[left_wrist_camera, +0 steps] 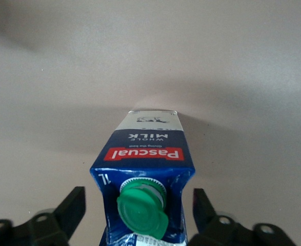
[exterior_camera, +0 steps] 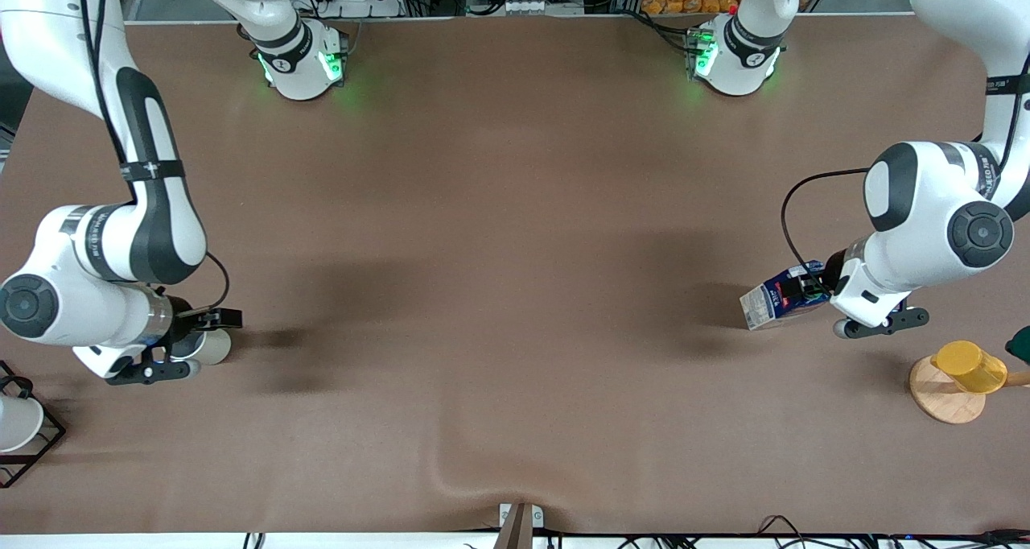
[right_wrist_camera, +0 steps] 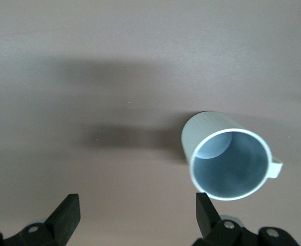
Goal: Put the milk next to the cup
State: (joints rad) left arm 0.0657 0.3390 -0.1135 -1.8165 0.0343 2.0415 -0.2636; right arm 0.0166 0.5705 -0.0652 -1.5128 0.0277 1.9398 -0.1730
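Note:
The milk [exterior_camera: 779, 298] is a dark blue carton with a green cap [left_wrist_camera: 141, 211] and a red logo, near the left arm's end of the table. My left gripper [exterior_camera: 814, 291] is open around its top, and the left wrist view [left_wrist_camera: 138, 197] shows a small gap between each finger and the carton. The cup [exterior_camera: 212, 346], a pale grey-beige mug, stands near the right arm's end. My right gripper [exterior_camera: 190, 348] is open and empty just above it. In the right wrist view [right_wrist_camera: 137, 202] the cup [right_wrist_camera: 229, 161] sits off to one side, by one fingertip [right_wrist_camera: 204, 207].
A yellow cup [exterior_camera: 970, 365] hangs on a wooden stand [exterior_camera: 943, 396] near the left arm's end, with a dark green thing [exterior_camera: 1020, 344] beside it. A black wire rack [exterior_camera: 32, 444] with a white cup [exterior_camera: 14, 422] stands at the right arm's end. The brown cloth [exterior_camera: 483, 468] bulges near the front edge.

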